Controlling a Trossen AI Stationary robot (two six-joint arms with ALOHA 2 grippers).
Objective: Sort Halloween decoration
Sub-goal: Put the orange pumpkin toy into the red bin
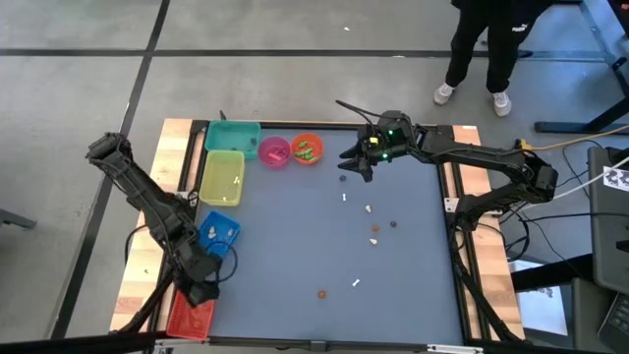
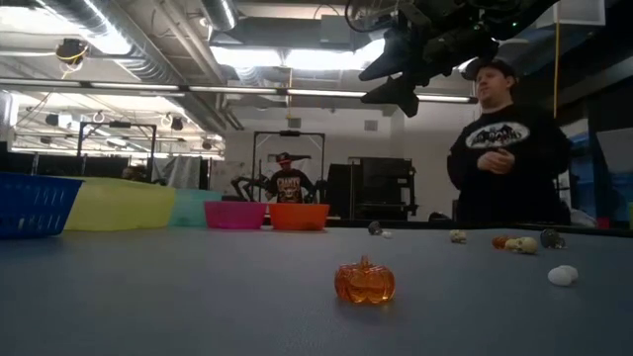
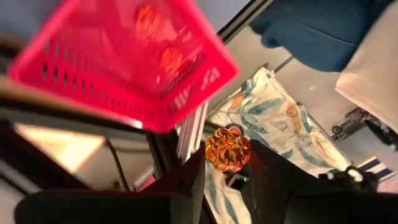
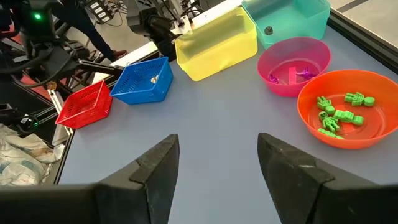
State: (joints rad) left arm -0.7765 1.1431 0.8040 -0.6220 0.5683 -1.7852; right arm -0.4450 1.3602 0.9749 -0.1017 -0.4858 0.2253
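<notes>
Left wrist view alone shows the left tool [image 3: 227, 163] pinching an orange pumpkin trinket [image 3: 227, 149] beside the red basket [image 3: 124, 68], at the tabletop's [image 1: 295, 246] near-left corner. Right tool [image 1: 360, 163] hangs empty, fingers wide, near the orange bowl [image 1: 307, 148]. Loose trinkets [image 1: 373, 228] scattered mid-tabletop; another pumpkin [image 2: 364, 281] sits alone with open room around it.

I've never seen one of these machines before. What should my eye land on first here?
Probably the row of bright containers along the table's far-left side: the orange bowl of green figures, a pink bowl, then yellow, blue and red baskets. Next, the left pincer near the red basket, gripping a tiny orange pumpkin. The right pincer hangs open at the table's far edge, above scattered trinkets.
</notes>
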